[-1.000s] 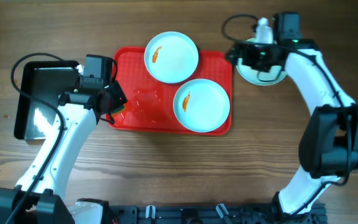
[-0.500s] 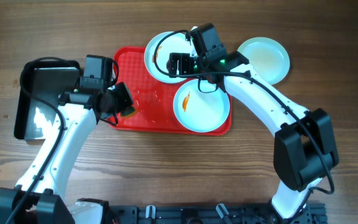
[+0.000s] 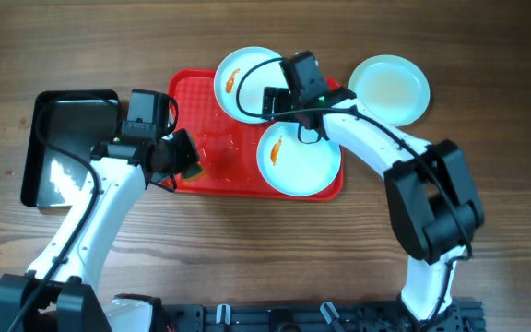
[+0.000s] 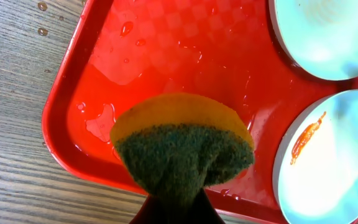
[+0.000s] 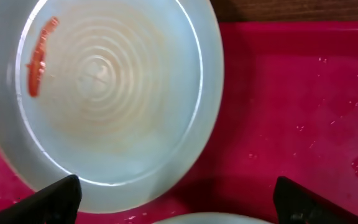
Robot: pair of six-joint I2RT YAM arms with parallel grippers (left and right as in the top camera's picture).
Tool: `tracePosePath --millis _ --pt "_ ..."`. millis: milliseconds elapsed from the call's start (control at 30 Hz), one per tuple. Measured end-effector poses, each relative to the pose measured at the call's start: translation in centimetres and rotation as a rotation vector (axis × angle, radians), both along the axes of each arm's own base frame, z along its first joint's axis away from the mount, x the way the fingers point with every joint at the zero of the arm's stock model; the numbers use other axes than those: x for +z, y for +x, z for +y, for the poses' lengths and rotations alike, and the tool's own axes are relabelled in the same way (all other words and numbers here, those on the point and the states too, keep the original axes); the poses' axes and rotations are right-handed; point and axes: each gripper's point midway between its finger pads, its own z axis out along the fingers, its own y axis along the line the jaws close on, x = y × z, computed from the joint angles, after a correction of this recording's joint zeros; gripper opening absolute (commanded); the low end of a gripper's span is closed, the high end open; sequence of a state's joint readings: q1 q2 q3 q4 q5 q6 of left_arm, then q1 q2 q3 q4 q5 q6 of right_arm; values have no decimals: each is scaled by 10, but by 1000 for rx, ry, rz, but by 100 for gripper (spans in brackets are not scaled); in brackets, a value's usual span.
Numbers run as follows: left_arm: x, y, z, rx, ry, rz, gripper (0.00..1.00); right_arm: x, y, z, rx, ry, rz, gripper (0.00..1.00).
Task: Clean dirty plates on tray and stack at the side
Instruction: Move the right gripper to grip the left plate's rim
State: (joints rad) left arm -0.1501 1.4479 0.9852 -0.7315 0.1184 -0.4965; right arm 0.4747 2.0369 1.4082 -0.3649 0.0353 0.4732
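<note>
The right jaws stand wide open with nothing between them. In the right wrist view the two dark fingertips (image 5: 48, 198) show at the lower corners of the frame, and the upper plate (image 5: 104, 93) lies just ahead of them, with its orange smear (image 5: 39, 56) at the upper left. The left jaws are closed on a yellow-and-green sponge (image 4: 182, 146), which hangs over the wet lower left corner of the red tray (image 4: 86, 106) and, as far as I can tell, touches no plate.

From overhead, the upper plate (image 3: 247, 65) and the lower plate (image 3: 299, 155) lie on the tray, both smeared. A third plate (image 3: 390, 89) sits on the wooden surface (image 3: 247, 258) at the upper right, off the tray — it looks clean. I judge that the upper plate is the one in hand, not yet gripped. The next move calls for the right jaws to come lower and close on its rim — then to hold it steady so that the sponge can reach the smear.
</note>
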Motion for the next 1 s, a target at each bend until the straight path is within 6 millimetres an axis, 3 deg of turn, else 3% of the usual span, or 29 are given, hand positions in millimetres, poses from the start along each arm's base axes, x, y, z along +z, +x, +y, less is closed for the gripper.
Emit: tracePosePath --millis 133,200,233,300,333,400,600,900,1000 --pt "0 1 0 0 0 -2 4 32 42 -13 -34 19 -138 99" --pt "0 1 0 0 -1 -3 5 28 57 -17 -24 55 -164 99" --pt "0 0 0 0 0 -2 5 12 67 -16 0 87 -161 93" --pt "1 2 0 0 -1 -9 5 -22 65 -17 13 85 -104 62" --pt "1 3 0 0 -2 -14 4 -30 65 -16 17 86 -97 60" --pt "2 5 -1 0 -4 -23 5 -30 63 -13 24 99 -90 55" --pt "3 8 -1 0 -5 -35 5 -34 54 -6 25 112 -53 9" --pt "3 8 -1 0 -5 -35 5 -30 34 23 110 96 12 4" --pt "3 8 -1 0 -5 -35 5 -19 24 47 177 113 31 4"
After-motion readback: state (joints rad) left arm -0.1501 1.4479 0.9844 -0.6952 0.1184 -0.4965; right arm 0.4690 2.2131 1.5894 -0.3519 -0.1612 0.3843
